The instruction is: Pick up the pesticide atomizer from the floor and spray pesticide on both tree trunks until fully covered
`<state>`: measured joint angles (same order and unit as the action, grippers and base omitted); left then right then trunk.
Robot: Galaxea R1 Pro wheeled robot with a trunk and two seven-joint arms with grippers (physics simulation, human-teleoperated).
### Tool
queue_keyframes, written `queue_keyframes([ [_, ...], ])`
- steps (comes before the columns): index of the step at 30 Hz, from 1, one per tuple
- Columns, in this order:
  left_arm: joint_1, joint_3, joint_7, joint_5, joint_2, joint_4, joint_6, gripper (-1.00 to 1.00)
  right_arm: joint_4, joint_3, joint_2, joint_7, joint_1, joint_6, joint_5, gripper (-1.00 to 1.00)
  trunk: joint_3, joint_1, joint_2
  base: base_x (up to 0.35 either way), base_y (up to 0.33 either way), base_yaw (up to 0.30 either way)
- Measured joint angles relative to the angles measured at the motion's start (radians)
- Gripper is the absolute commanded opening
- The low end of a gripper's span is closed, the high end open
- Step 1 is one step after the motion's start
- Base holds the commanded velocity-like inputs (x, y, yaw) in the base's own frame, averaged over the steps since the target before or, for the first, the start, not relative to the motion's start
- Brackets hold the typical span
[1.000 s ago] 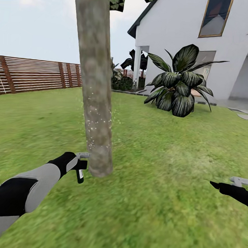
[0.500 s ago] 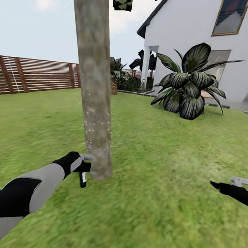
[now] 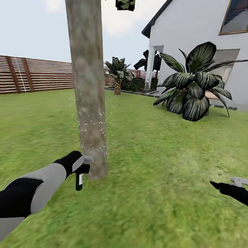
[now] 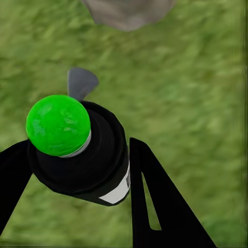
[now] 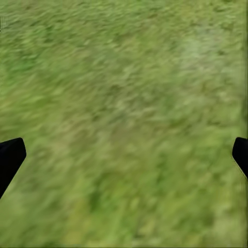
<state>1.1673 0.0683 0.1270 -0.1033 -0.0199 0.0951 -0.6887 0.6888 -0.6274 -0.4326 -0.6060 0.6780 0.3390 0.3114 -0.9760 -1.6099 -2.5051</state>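
Observation:
A thick grey-brown tree trunk (image 3: 87, 85) rises from the lawn left of centre, its lower part speckled with pale droplets. My left gripper (image 3: 81, 169) is shut on the pesticide atomizer (image 3: 79, 180), a black bottle hanging just left of the trunk's base. In the left wrist view the atomizer (image 4: 85, 155) shows a bright green cap between the black fingers (image 4: 155, 201), with the trunk's base (image 4: 129, 10) close ahead. My right gripper (image 3: 215, 185) hovers low at the right edge over grass, its fingertips (image 5: 10, 157) spread wide apart and holding nothing.
A large dark-leaved shrub (image 3: 193, 86) stands at the right before a white house (image 3: 201, 37). A brown slat fence (image 3: 32, 75) runs along the back left. A short palm (image 3: 117, 71) grows behind the trunk. Open grass (image 3: 160, 198) stretches ahead and to the right.
The whole view has shifted, so the trunk and shrub sit differently in the picture as the camera turned. My left gripper still holds the atomizer beside the trunk's base. The right gripper is unchanged.

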Motion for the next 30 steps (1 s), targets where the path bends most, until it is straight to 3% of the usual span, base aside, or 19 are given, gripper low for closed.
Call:
queue_keyframes([
  [11, 0.0, -0.001, 0.0, 0.0, 0.001, 0.001, 0.0, -1.0, 0.0, 0.0, 0.0, 0.002, 0.0, 0.0, 0.0, 1.0, 0.0, 0.0, 0.0, 0.007, -0.326, 0.243],
  [16, 0.001, -0.002, 0.001, 0.0, 0.0, 0.021, -0.002, -1.0, 0.0, 0.0, 0.0, 0.002, 0.0, 0.0, 0.0, 1.0, 0.0, 0.0, 0.0, 0.09, -0.3, 0.058],
  [21, 0.002, -0.001, 0.003, 0.001, 0.001, 0.183, -0.141, -1.0, 0.0, 0.0, 0.0, 0.001, 0.0, 0.0, 0.0, 1.0, 0.0, 0.0, 0.0, 0.013, -0.037, 0.002],
  [24, 0.002, -0.002, 0.003, 0.003, 0.007, 0.322, -0.269, -1.0, 0.0, 0.0, 0.0, 0.0, 0.0, 0.0, 0.0, 1.0, 0.0, 0.0, 0.0, 0.001, -0.002, 0.0],
  [30, 0.014, -0.004, 0.005, 0.002, 0.019, 0.372, -0.298, -1.0, 0.0, -0.001, -0.001, 0.0, 0.0, 0.0, 0.0, 1.0, 0.0, 0.0, 0.0, 0.0, 0.0, 0.0],
])
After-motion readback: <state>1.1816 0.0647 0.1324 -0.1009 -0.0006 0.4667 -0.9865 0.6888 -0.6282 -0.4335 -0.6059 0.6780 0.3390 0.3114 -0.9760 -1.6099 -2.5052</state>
